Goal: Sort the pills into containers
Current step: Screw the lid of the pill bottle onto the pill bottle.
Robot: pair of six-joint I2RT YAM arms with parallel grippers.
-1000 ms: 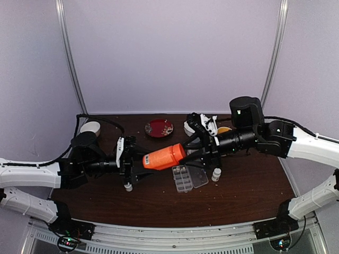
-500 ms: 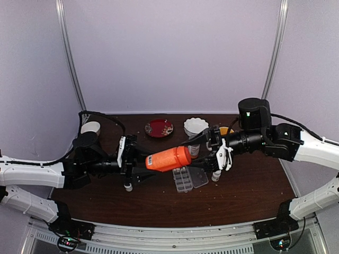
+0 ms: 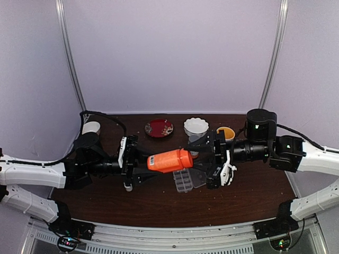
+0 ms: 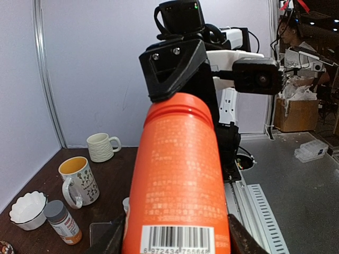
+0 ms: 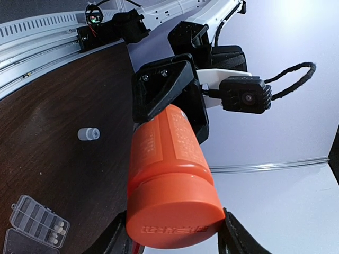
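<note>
Overhead, one orange bottle [image 3: 169, 160] hung level between two tools: left tool [image 3: 144, 162] clamped on its base, right tool [image 3: 198, 159] clamped on its cap. One clear pill box [image 3: 184, 180] lay on the brown counter [image 3: 159, 206] below; lilac walls [image 3: 169, 53] enclosed it.

Left wrist view: one white mug [image 4: 103, 146], one yellow-lined mug [image 4: 78, 181], one bowl [image 4: 25, 209], one grey-capped bottle [image 4: 62, 222]; the barcode [image 4: 177, 238] began "6 972434".

Right wrist view: whitish pills [image 5: 55, 232] sat in the box's end cells.

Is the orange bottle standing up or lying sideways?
Sideways. The orange bottle lies level, left gripper on one end, right gripper on the other.
</note>
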